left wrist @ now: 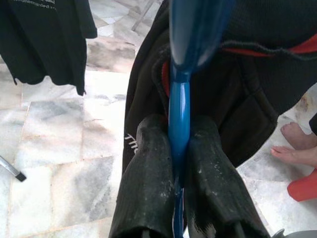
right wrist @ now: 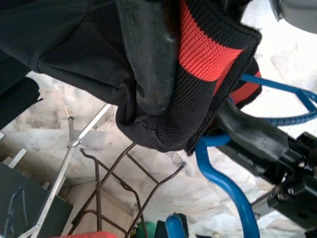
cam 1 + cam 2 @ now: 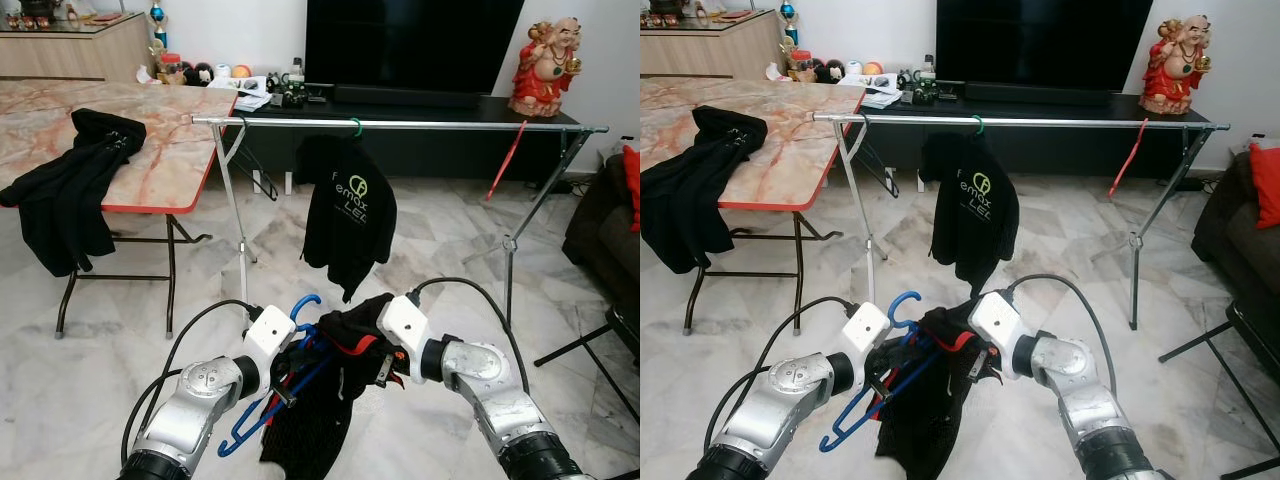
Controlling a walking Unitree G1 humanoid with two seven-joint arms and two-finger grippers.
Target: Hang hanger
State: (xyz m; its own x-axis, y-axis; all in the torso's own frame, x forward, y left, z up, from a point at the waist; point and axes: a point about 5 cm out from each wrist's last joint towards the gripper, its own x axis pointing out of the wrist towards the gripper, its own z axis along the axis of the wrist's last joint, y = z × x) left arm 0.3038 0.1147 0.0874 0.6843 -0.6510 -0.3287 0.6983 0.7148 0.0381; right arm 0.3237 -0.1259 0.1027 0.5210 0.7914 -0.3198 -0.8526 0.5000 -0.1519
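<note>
A blue plastic hanger carries a black garment with red trim, held low in front of me. My left gripper is shut on the hanger's blue stem. My right gripper is shut on the garment's black-and-red collar. Beyond them stands a silver clothes rail, with a black printed shirt hanging from a green hook near its middle. A red hanger dangles toward the rail's right end.
A marble-topped folding table at left has a black garment draped over its edge. Behind the rail are a dark TV console and a red figurine. A person's bare foot rests on the marble floor.
</note>
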